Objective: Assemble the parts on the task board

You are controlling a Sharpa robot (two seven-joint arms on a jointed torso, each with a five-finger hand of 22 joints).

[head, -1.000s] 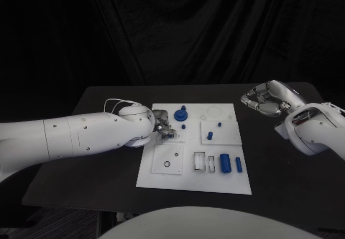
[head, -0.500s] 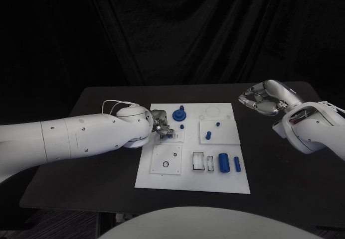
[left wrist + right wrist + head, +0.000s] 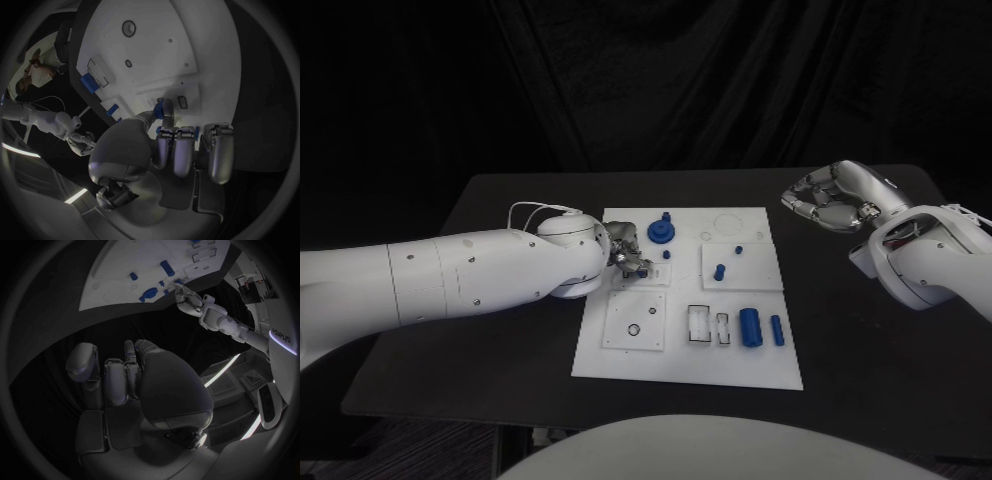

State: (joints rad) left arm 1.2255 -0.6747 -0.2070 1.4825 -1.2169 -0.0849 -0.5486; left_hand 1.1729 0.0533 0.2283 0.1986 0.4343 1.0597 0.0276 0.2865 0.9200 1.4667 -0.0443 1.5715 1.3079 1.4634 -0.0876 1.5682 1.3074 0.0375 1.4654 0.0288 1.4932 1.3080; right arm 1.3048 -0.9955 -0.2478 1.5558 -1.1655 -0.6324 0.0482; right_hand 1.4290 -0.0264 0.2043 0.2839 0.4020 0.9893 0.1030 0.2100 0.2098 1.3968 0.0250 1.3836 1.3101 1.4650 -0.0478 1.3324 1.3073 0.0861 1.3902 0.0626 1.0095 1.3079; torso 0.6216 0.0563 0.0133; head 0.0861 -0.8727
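Left hand (image 3: 629, 255), silver and many-fingered at the end of a bulky smooth white arm (image 3: 459, 278), lies low over the left edge of the flat white rectangular task board (image 3: 689, 368). In the left wrist view its fingers (image 3: 181, 150) curl inward and a small blue part (image 3: 160, 111) sits pinched at the tips of thumb and finger, just above the board's surface (image 3: 156, 45).

On the near half of the board, a square raised plate with a small dark ring (image 3: 635, 330) lies to the left; beside it are two narrow rectangular slots (image 3: 700, 325), then a stout blue cylinder (image 3: 751, 327) and a slimmer blue rod (image 3: 777, 330), both lying lengthwise, close together but apart. Farther back, a short blue peg (image 3: 720, 271) stands on a square white inset, a tiny blue stud (image 3: 666, 254) stands near the left hand's fingertips, and a blue round disc with an upright post (image 3: 661, 231) stands at the far left of the board. A faint engraved circle (image 3: 730, 223) marks the far right part.

The matte black surface (image 3: 488, 370) carries the board in its middle.

Right hand (image 3: 828, 203) hangs above the far right corner of the surface, well apart from the board, its glossy metal fingers curled into a fist with nothing in them; the right wrist view shows those fingers (image 3: 115, 380) folded against the palm.
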